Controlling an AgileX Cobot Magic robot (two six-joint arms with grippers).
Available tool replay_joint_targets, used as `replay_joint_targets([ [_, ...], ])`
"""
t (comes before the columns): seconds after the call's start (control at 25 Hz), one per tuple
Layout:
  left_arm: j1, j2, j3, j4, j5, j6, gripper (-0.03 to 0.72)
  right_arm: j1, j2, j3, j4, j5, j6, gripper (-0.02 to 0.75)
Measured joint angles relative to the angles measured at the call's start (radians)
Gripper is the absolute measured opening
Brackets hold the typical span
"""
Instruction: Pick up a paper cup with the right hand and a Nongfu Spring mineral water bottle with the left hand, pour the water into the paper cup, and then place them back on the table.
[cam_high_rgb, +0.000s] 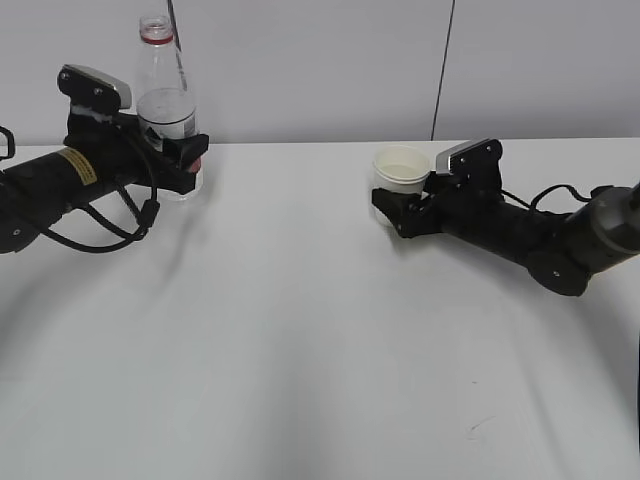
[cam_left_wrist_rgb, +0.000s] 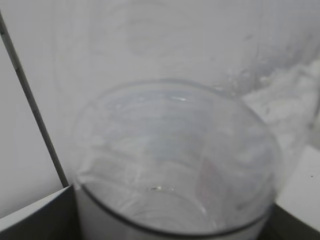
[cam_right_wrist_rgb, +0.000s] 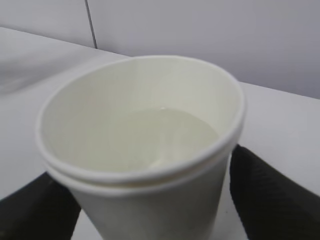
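Note:
The Nongfu Spring bottle (cam_high_rgb: 163, 100) stands upright and uncapped at the back left of the table (cam_high_rgb: 300, 330), part full of water. My left gripper (cam_high_rgb: 185, 160) is shut round its lower body. In the left wrist view the clear bottle (cam_left_wrist_rgb: 175, 160) fills the frame between grey fingers (cam_left_wrist_rgb: 35, 220). The paper cup (cam_high_rgb: 400, 172) stands upright between my right gripper's open fingers, on the table right of centre. In the right wrist view the cup (cam_right_wrist_rgb: 140, 200) holds water (cam_right_wrist_rgb: 165, 135), and black fingers (cam_right_wrist_rgb: 270, 195) stand open at both its sides.
A grey wall with a dark vertical seam (cam_high_rgb: 443, 70) runs along the table's far edge. A small dark scratch (cam_high_rgb: 480, 428) marks the tabletop at the front right. The left arm's black cables (cam_high_rgb: 100, 225) loop down onto the table.

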Motion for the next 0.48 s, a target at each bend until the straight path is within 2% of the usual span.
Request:
replay_joint_targets([
  [0.48,0.000,0.000,0.000,0.001,0.000,0.000,0.418,-0.002,-0.004,0.025,-0.031,0.025,0.000,0.663],
])
